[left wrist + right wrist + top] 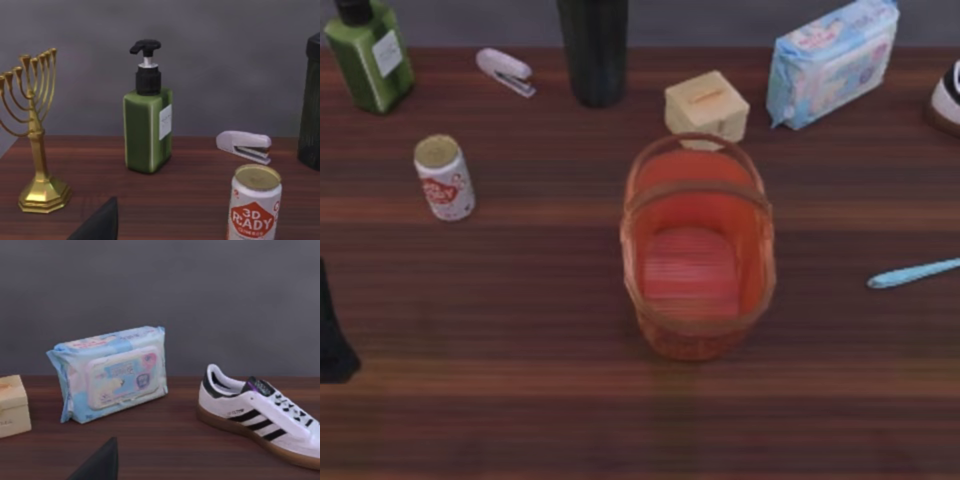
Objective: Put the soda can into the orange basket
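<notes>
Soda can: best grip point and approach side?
Judging from the top view, grip the soda can across its round mid-body, coming in sideways with the left arm's gripper, which sits nearest at the table's left edge. It stands upright with open table around it; the stapler is well behind.

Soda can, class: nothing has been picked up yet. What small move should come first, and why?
Probably the left arm, at the table's left edge, should reach toward the soda can. The can stands upright and free on the left, apart from the orange basket, and nearer that arm.
</notes>
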